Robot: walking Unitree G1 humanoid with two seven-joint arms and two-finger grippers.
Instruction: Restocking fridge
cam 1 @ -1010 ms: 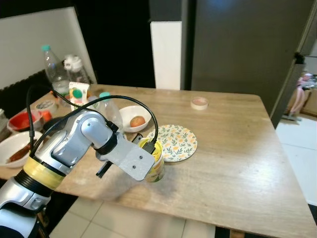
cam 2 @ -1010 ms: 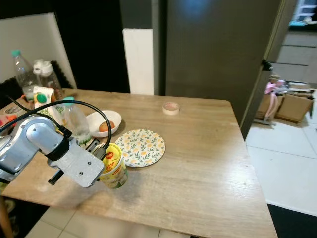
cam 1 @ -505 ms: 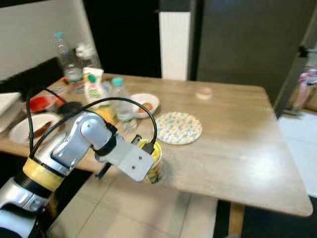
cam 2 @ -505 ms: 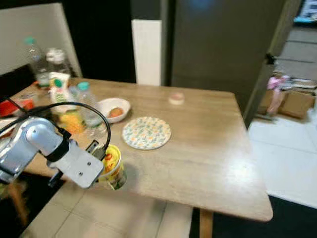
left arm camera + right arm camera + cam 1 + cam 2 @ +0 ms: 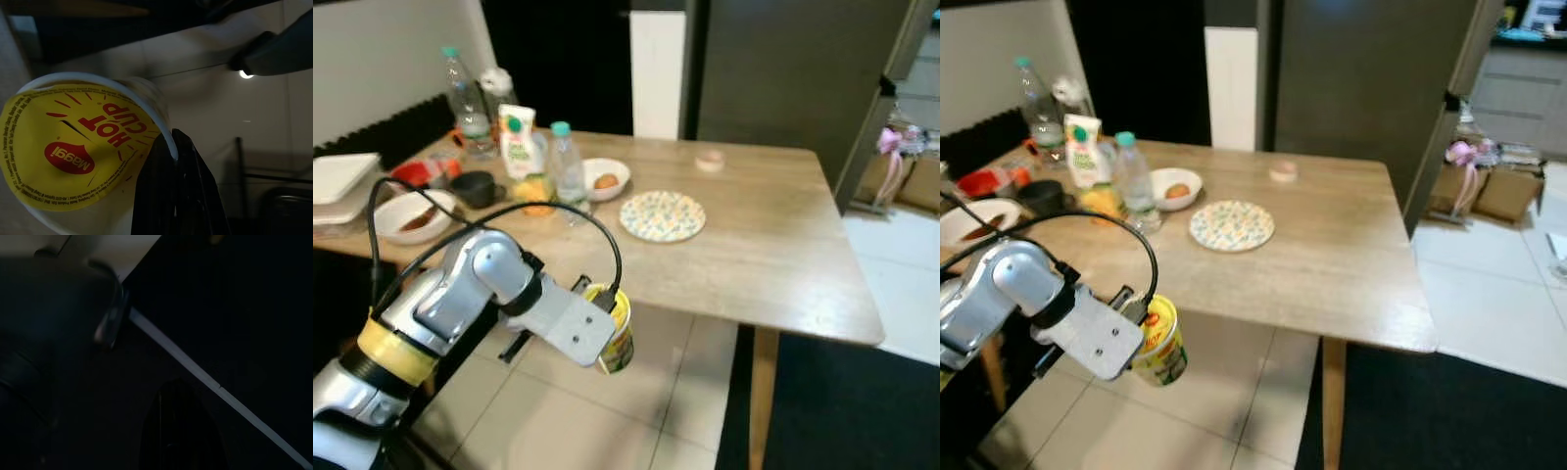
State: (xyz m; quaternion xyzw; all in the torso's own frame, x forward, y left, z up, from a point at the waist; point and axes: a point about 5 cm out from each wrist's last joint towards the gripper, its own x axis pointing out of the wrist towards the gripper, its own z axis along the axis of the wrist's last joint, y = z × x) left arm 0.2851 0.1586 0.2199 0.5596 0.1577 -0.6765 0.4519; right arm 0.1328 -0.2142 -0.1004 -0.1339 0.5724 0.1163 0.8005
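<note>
My left gripper [image 5: 604, 308] is shut on a yellow Maggi Hot Cup noodle cup [image 5: 616, 330]. It holds the cup tilted in the air over the tiled floor, on the near side of the wooden table [image 5: 773, 264]. In the left wrist view a black finger [image 5: 171, 196] presses on the rim of the cup's yellow lid [image 5: 73, 156]. The tall dark grey fridge [image 5: 783, 78] stands shut behind the table. The right wrist view is very dark, with the right gripper [image 5: 178, 431] only a black shape.
On the table are a flowered plate [image 5: 663, 214], a white bowl [image 5: 605, 178] holding a brown round thing, a water bottle [image 5: 566, 162], a green-capped carton [image 5: 517, 142], a tape roll [image 5: 710, 160] and more dishes at the far left. Cardboard boxes [image 5: 1498, 191] sit at the right.
The whole view has pulled back from the table. The cup, earlier held above the table's near edge, now hangs over the floor in my left gripper.
</note>
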